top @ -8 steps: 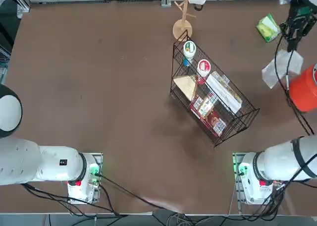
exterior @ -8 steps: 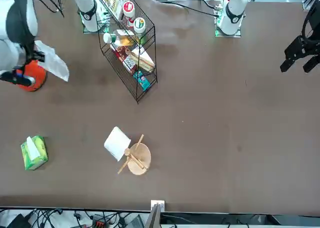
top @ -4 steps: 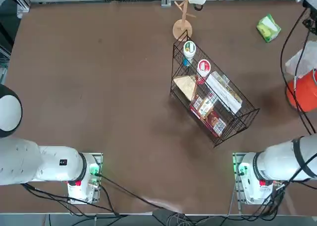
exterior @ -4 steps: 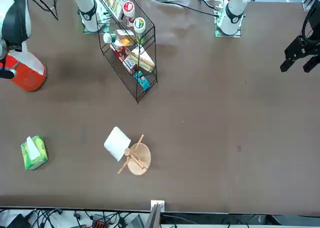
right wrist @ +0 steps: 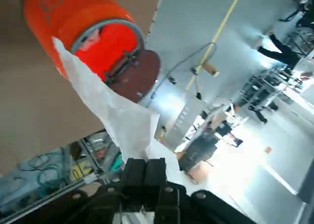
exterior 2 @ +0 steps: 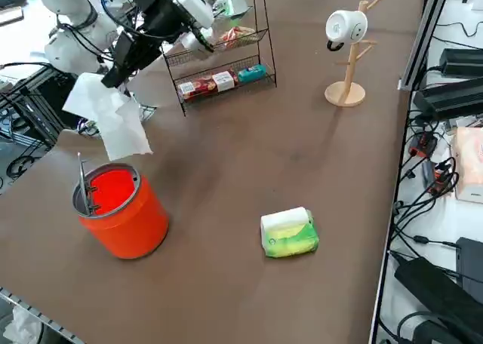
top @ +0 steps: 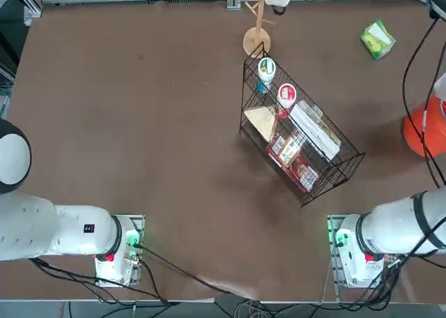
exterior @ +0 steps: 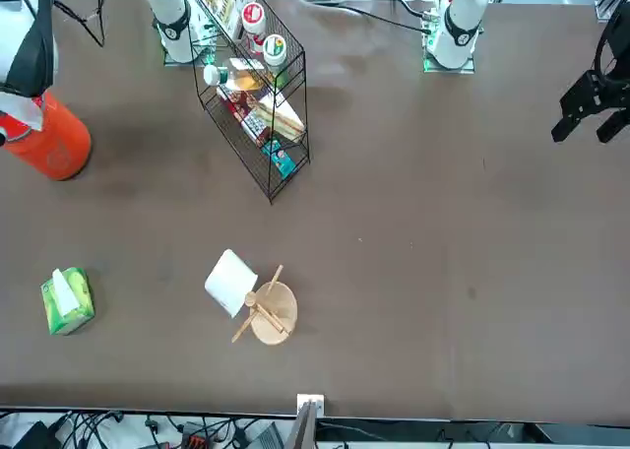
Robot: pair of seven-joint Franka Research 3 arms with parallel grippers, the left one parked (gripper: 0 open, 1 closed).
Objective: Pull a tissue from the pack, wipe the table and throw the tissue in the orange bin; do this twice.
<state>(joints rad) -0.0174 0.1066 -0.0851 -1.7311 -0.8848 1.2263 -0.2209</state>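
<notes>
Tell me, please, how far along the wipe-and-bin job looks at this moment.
Done: a tissue is out of the pack. In hand: the right gripper, shut on that tissue, holds it hanging beside the open orange bin. Left: releasing it. The frames cannot tell whether this is the first or second round.

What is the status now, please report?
Right gripper shut on tissue, near the orange bin, not yet above it. Tissue hangs just short of the rim, not dropped yet. Nothing in the way.

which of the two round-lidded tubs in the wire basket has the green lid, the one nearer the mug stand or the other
The green-lidded tub, at the wire basket's end nearest the mug stand. Its neighbour, the red-lidded tub, sits one place further from the stand.
</notes>
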